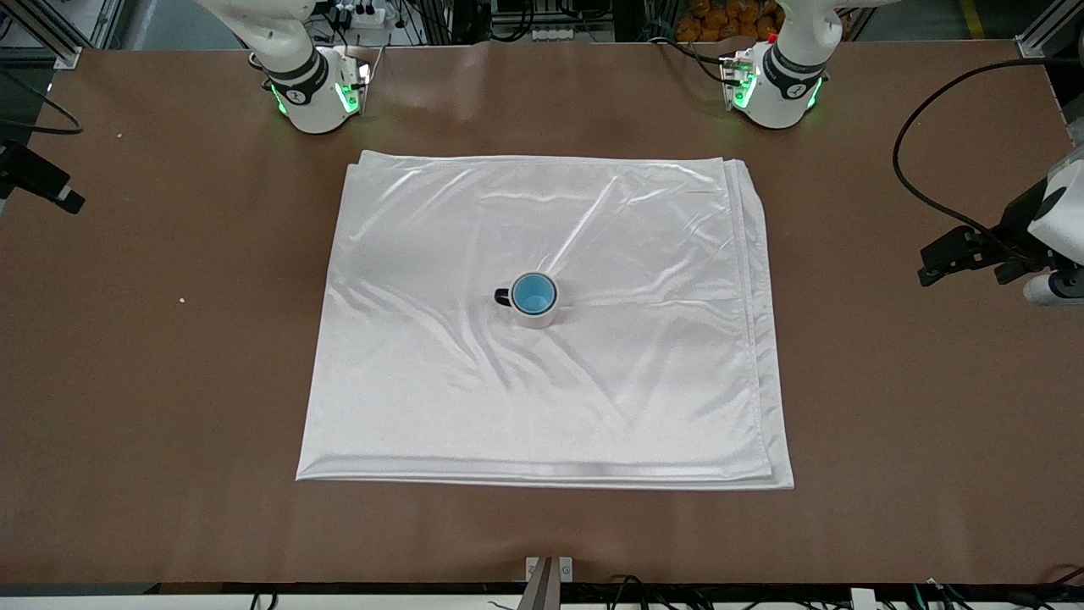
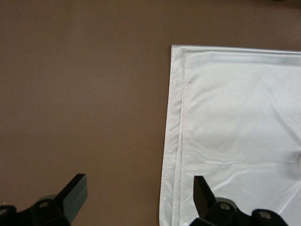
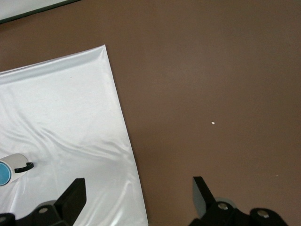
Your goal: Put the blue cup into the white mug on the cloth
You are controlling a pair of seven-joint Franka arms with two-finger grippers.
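The blue cup (image 1: 533, 293) sits upright inside the white mug (image 1: 537, 318), which stands near the middle of the cloth (image 1: 550, 407). The mug's black handle points toward the right arm's end. In the right wrist view the mug (image 3: 15, 159) and the cup (image 3: 3, 173) show at the frame's edge on the cloth (image 3: 61, 108). My right gripper (image 3: 138, 184) is open and empty, high over the cloth's edge. My left gripper (image 2: 138, 182) is open and empty, high over the cloth's layered edge (image 2: 175, 141) at the left arm's end; it shows in the front view (image 1: 974, 263).
The brown table (image 1: 889, 424) surrounds the cloth on all sides. A black cable (image 1: 910, 169) loops over the table at the left arm's end. A small pale crumb (image 1: 182, 299) lies on the table toward the right arm's end, also seen in the right wrist view (image 3: 213, 123).
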